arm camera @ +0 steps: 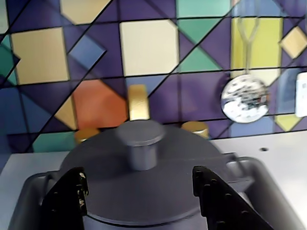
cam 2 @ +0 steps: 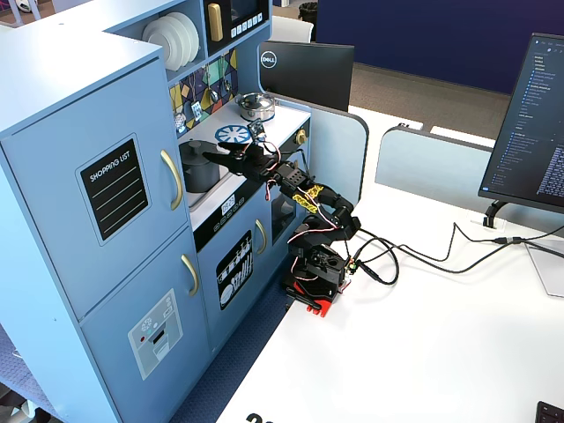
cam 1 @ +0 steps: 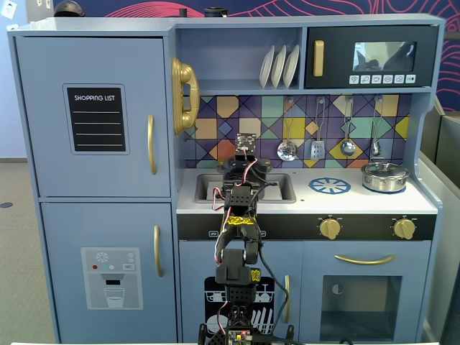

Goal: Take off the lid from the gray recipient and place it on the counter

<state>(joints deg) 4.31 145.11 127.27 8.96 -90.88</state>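
**Inspector A:** Nearest item first: state of the tool (arm camera: 139,191)?

**Inspector B:** Spread. In the wrist view both fingers (arm camera: 67,196) stand apart at the bottom edge, nothing between them but the lid's near surface.

**A:** And the lid (arm camera: 144,177)?

**B:** Seated on the gray recipient (arm camera: 249,167), just beyond and below the tool. Its knob (arm camera: 141,146) rises upright, roughly centred between the fingers and slightly farther on. No contact visible.

**A:** Where does the pot stand?

**B:** At the sink recess on the left part of the worktop (cam 1: 302,203); in a fixed view the arm hides most of it. The other fixed view shows the pot (cam 2: 199,167) at the tool's tip.

**A:** What governs the next move?

**B:** My judgement: the knob's vertical axis lies ahead of the gap, so a short advance before pinching is needed.

**A:** Farther on?

**B:** Burner print (cam 1: 330,186), then the steel pan (cam 1: 384,177) at far right.
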